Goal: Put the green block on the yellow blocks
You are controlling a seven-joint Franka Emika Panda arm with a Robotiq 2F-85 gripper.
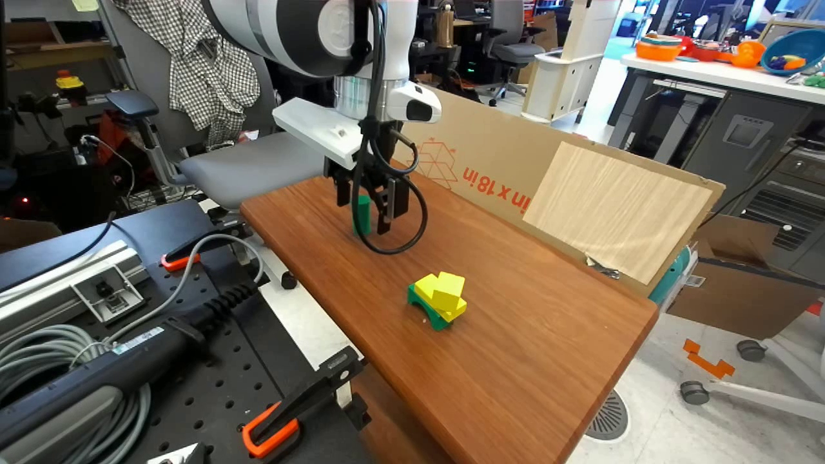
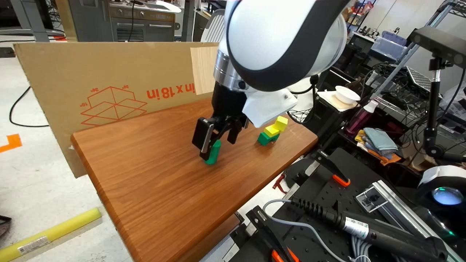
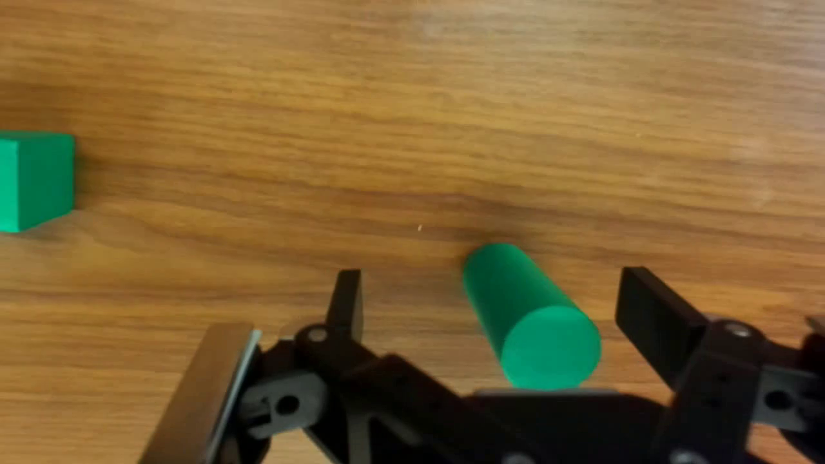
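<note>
The brown wooden tabletop (image 1: 515,374) extends under and around the green cylinder (image 2: 214,153), which stands upright on it. Above the green cylinder hangs the white-and-black Panda arm (image 2: 269,40). To one side of the green cylinder a cardboard sheet (image 2: 54,83), printed with an orange box drawing, stands on edge; on the opposite side of it is a black perforated bench (image 1: 213,386). Beyond the green cylinder, in an exterior view, is a grey office chair (image 1: 258,167) draped with a checked cloth (image 1: 200,71). A wood-grain panel (image 1: 619,206) rests against the cardboard.

The Robotiq gripper (image 3: 493,303) is at the green cylinder, its fingers spread wide; in the wrist view one shows to either side of the cylinder, with a gap at each, and it grips nothing. Well apart from the green cylinder stands a green arch block (image 2: 265,139), its opening downward. On that lies the lower yellow block (image 2: 271,130), with the upper yellow block (image 2: 281,123) askew on top.
</note>
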